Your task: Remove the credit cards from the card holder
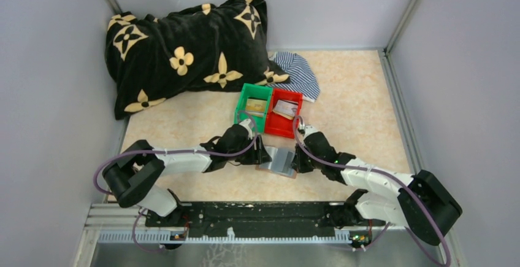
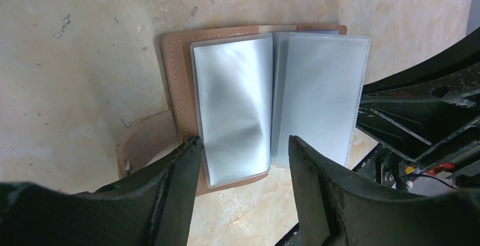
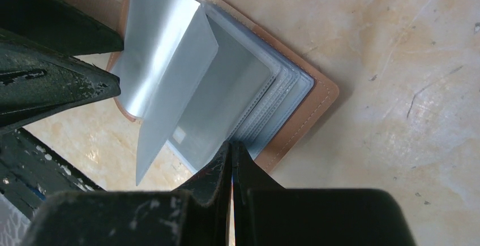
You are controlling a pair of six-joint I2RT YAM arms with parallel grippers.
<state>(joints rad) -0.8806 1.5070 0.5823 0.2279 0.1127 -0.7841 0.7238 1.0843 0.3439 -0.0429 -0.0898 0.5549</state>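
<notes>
Top external view: the card holder lies open on the table, just in front of the arm bases and between the two wrists. Both arms reach forward and inward with forearms low over the surface, so the grippers face each other across the holder.

Left gripper: its jaws are spread wide and hold nothing. In the left wrist view the left gripper hangs above the open card holder. One of its fingers sits over the tan cover edge beside the strap tab, and the other sits at the near edge of the right-hand sleeve. A silvery-grey clear sleeve lies between them. Whether either finger touches the holder cannot be told.

Right gripper: its jaws are pressed together. In the right wrist view the right gripper has its tips meeting at the near edge of the card holder, against the stack of clear sleeves and the brown stitched cover. Whether a sleeve is caught between the tips cannot be told. One sleeve stands tilted up from the stack.

The credit cards lie in two bins just beyond the holder: a gold-tan one in the green bin, and paler ones in the red bin touching its right side. Behind them are a striped cloth and a black flower-patterned pillow.
</notes>
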